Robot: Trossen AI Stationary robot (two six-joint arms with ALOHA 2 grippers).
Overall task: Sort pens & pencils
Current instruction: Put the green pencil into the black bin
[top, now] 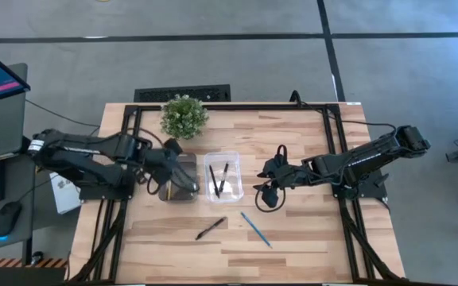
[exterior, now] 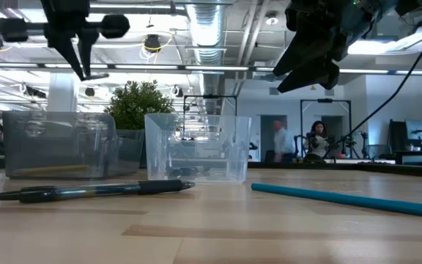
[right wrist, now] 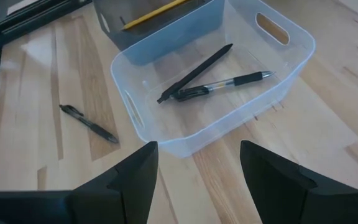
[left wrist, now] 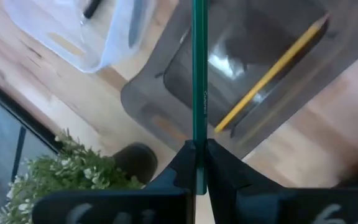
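Surface: pale wooden table (top: 308,238) with a black frame, a small potted plant (top: 184,115) at its upper middle in the high view.
Clear bin: see-through tub (top: 222,175) at the centre of the high view, holding two black pens (right wrist: 213,78) that cross at one end.
Smoky bin: dark tinted tub (top: 180,177) just left of the clear one, with a yellow pencil (left wrist: 271,73) lying on its floor.
Loose pen: a third slim black pen (top: 211,229) lies on the bare wood below the bins, lower centre of the high view.
Blue pencil: thin blue stick (top: 255,229) just right of that pen, slanted, apart from it.
Left gripper: left gripper (left wrist: 198,163) over the smoky bin, fingers pressed together on a thin dark green pencil (left wrist: 198,81) that is held roughly level above the bin.
Right gripper: right gripper (right wrist: 195,163) hangs right of the clear bin, fingers spread wide, holding nothing.
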